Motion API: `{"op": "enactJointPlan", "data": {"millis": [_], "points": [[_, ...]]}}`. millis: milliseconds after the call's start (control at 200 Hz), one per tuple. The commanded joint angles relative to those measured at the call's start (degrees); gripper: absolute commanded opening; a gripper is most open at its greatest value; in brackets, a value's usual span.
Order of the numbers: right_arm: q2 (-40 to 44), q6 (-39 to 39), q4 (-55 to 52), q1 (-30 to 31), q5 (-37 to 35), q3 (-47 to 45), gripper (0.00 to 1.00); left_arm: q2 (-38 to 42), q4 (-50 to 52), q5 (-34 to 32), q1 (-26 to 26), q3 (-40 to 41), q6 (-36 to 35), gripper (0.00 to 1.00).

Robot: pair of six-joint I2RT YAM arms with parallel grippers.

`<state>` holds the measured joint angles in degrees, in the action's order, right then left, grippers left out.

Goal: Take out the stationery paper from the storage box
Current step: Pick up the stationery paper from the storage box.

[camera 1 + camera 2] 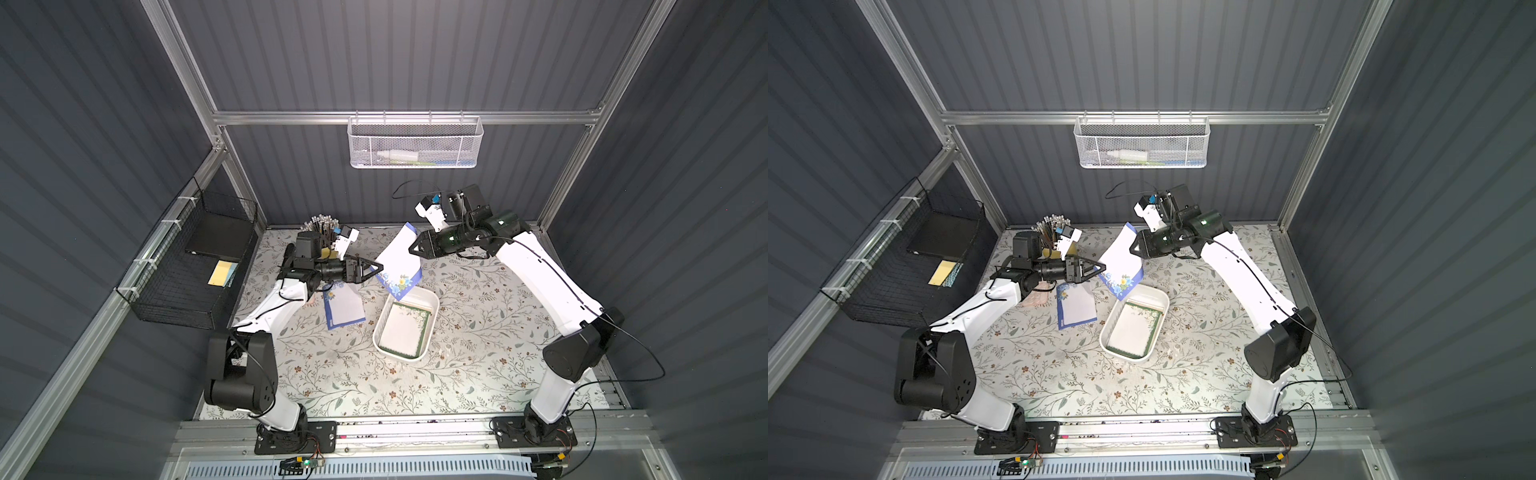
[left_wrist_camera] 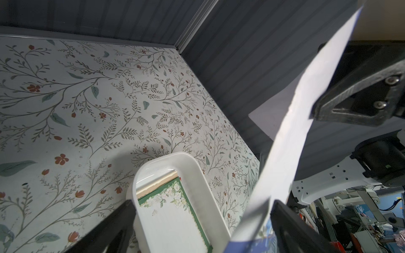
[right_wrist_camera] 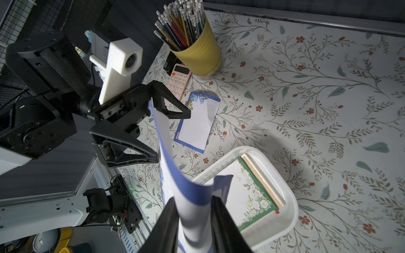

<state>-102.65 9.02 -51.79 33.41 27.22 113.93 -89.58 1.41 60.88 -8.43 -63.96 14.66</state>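
Risk: right gripper point(image 1: 412, 249) pinches the curled blue-bordered paper sheet point(image 1: 398, 258), left gripper point(image 1: 377, 268) gapes around its edge; an early release would drop it into the shallow white plastic tray point(image 1: 437, 309)

Soft, even light is thrown from above onto the table point(image 1: 478, 332), while the dark walls point(image 1: 415, 62) are left dim. Diffuse shadows are cast across the table. Glare is caught on the storage box point(image 2: 166, 156) rim. In the right wrist view the near fingers point(image 3: 166, 225) and stationery paper point(image 3: 192, 219) are blurred, and straight edges are bowed.
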Motion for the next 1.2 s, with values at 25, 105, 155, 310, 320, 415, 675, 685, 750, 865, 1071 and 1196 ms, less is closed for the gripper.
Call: {"op": "enactJointPlan", "data": {"millis": [25, 105, 155, 310, 320, 415, 675, 685, 750, 865, 1071, 1196], "points": [[-0.35, 0.52, 1.46, -0.07, 3.85, -1.58, 0.3, 0.01, -2.09, 1.98, 0.23, -0.07, 0.41, 0.98], [-0.61, 0.74, 2.24, -0.08, 4.22, -2.63, 0.3, 0.19, -2.76, 2.4, 0.18, 0.07, 0.94, 0.96], [-0.76, 0.83, 2.56, -0.01, 4.21, -3.18, 0.3, 0.35, -3.39, 2.97, 0.15, 0.22, 1.31, 0.91], [-1.31, 0.83, 3.05, -0.06, 3.91, -3.71, 0.3, 1.57, -4.99, 4.36, 0.07, 1.17, 2.45, 0.71], [-1.36, 0.83, 3.02, 0.02, 3.79, -3.76, 0.3, 1.64, -4.96, 4.38, 0.07, 1.2, 2.48, 0.7], [-1.92, 0.74, 3.09, 0.0, 3.32, -3.81, 0.3, 2.54, -4.51, 4.64, -0.03, 1.53, 2.22, 0.58], [-3.08, 0.65, 3.45, -0.07, 3.19, -3.98, 0.3, 4.72, -2.85, 4.55, -0.01, 2.87, 1.44, 0.23], [-3.13, 0.65, 3.45, -0.02, 3.19, -4.04, 0.3, 4.76, -2.76, 4.52, -0.01, 2.9, 1.36, 0.22], [-3.25, 0.81, 3.79, 0.0, 3.01, -4.36, 0.31, 5.35, -1.99, 4.31, -0.02, 3.17, 0.87, 0.19], [-3.43, 1.04, 4.2, -0.05, 2.69, -5.14, 0.32, 5.91, -0.36, 3.57, -0.01, 3.24, 0.47, 0.12], [-3.39, 1.06, 4.61, -0.01, 0.99, -5.72, 0.54, 9.42, 1.53, -2.14, -0.02, 4.62, 1.7, 0.0], [-3.43, 1.08, 5.16, -0.01, -0.13, -5.83, 0.56, 11.69, 4.86, -9.92, -0.01, 4.03, 2.84, 0.0]]}}
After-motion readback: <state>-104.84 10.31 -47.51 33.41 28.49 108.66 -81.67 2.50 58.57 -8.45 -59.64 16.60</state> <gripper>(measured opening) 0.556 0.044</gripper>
